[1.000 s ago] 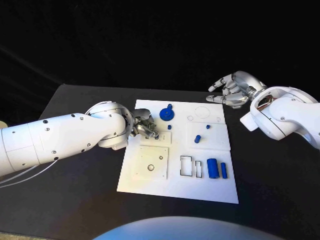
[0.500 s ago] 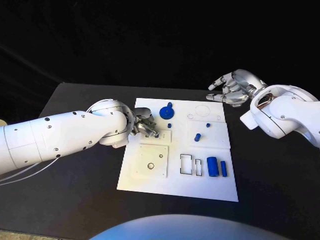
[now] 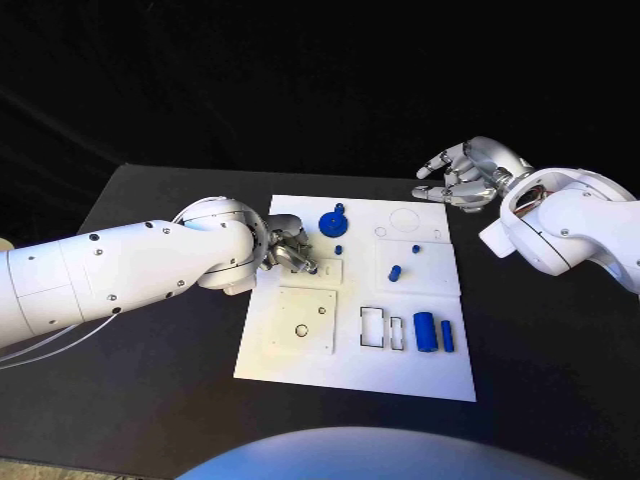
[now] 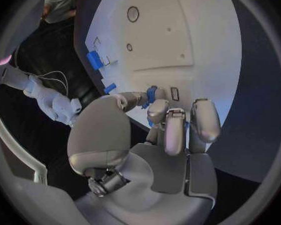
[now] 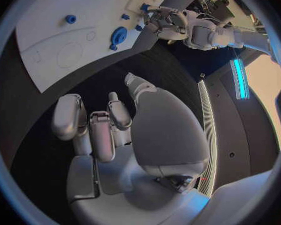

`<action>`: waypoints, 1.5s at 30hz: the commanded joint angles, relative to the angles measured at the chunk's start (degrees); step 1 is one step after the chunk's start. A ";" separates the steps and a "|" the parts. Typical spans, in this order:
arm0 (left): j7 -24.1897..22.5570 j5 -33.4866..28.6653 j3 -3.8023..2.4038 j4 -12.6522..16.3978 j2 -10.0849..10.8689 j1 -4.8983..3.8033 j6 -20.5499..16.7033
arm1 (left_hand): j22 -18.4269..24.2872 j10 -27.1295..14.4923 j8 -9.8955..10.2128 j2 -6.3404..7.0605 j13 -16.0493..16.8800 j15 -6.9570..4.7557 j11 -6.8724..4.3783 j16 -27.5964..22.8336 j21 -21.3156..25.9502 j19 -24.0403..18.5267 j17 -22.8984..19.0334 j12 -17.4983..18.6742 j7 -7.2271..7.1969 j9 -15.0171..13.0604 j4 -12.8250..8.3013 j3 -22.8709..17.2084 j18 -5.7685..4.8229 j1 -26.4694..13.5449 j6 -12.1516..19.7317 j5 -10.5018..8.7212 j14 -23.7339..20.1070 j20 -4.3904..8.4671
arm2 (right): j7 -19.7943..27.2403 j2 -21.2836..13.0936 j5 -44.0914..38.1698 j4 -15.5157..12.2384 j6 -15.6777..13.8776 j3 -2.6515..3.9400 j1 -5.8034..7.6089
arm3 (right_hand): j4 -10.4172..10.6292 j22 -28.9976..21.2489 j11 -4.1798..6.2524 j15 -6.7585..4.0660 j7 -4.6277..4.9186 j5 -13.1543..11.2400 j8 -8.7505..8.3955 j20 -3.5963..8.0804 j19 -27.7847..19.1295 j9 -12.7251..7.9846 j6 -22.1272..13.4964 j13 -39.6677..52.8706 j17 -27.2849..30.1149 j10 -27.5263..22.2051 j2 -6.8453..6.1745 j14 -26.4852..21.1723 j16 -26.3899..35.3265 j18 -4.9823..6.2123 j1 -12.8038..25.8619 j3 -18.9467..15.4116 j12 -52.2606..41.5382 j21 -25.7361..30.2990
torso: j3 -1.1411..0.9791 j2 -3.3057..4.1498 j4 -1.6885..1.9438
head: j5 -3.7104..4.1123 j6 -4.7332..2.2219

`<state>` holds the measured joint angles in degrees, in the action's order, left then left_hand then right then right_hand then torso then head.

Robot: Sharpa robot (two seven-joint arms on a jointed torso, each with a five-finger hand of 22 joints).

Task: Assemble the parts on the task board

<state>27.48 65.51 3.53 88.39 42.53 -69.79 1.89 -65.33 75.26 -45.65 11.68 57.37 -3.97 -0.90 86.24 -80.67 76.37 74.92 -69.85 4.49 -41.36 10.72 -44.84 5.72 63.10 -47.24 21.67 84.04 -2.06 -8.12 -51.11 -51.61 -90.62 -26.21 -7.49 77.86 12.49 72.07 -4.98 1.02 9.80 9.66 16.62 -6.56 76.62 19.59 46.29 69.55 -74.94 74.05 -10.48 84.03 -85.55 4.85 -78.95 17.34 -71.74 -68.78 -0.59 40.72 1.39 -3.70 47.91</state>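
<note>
Left silver hand (image 3: 289,250) over the flat white plastic task board's (image 3: 352,372) left edge, fingertips pinching a small blue part (image 4: 152,93). Just right: round blue disc part (image 3: 333,225). Right silver hand (image 3: 464,175) beyond the board's far corner, loosely spread, holding nothing.

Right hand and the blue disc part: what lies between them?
Head view: between the right hand and the disc part there is bare white board with a printed circle outline, then black table.

Parts (image 3: 425,334) lie on the task board (image 3: 356,375), apparently mid-table (image 3: 162,200).
</note>
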 commanded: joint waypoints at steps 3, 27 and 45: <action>0.13 -0.36 0.05 -0.04 -0.12 0.06 1.45 | -0.18 0.30 -0.32 -0.03 -0.01 -0.42 -0.07 0.16 -0.42 0.39 8.08 -0.09 -0.92 -0.10 -11.49 -11.74 -0.83 0.22 -0.81 0.64 4.03 0.07 | 0.18 0.04 -0.25 0.08 -0.49 0.01 -0.07 | -0.12 -0.06 0.23 -0.55 -0.11 -0.01 0.26 0.03 -0.19 -0.03 -0.20 -0.09 -6.09 -0.30 -0.01 3.66 0.38 0.66 0.60 0.34 0.05 0.30 | -0.01 0.00 0.01 | -0.04 0.05; 0.04 -2.04 0.05 -0.40 -0.41 0.05 1.69 | -0.19 0.59 -0.33 0.15 0.37 -0.42 -0.08 0.12 -0.42 0.34 8.04 -0.31 -0.97 -0.19 -11.10 -11.26 -0.83 -0.43 -0.99 1.04 4.02 0.06 | 0.13 0.06 -0.14 0.15 -0.66 0.01 -0.23 | -0.09 -0.03 0.26 -0.57 -0.13 -0.01 0.41 0.05 -0.15 -0.04 -0.21 -0.03 -6.02 -0.21 0.01 3.64 0.43 0.66 0.64 0.45 -0.03 0.29 | -0.01 -0.01 -0.01 | -0.01 0.23; 0.13 -4.19 0.05 -1.06 -0.71 0.04 1.51 | 0.19 0.83 0.16 -0.52 0.30 -0.59 -0.43 0.09 0.12 0.02 8.04 -0.13 -1.60 -0.46 -7.36 -7.04 -0.79 -4.59 -0.89 -0.22 4.03 0.13 | 0.10 0.06 0.09 0.27 -0.87 0.01 -0.25 | 0.01 -0.14 0.27 -0.59 -0.13 -0.02 0.55 0.07 -0.22 -0.06 -0.31 -0.23 -5.98 -0.33 0.05 3.63 0.47 0.69 0.81 0.57 0.13 0.47 | 0.00 -0.07 -0.04 | 0.09 0.31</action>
<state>27.78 62.53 3.51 87.18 42.10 -69.85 2.43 -65.17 75.69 -45.67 11.26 57.70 -4.18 -1.32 86.24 -80.93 76.37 74.92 -69.85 3.61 -41.87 8.91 -46.65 5.72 59.01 -47.67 21.82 83.84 -2.06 -8.09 -51.08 -51.47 -90.39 -26.85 -7.49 77.64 12.50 72.01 -4.81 0.81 9.80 9.66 16.84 -6.56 76.63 19.59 46.29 69.34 -74.92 73.88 -10.31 83.82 -85.32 4.84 -78.78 17.67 -71.73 -68.56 -0.60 40.68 1.35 -3.63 48.19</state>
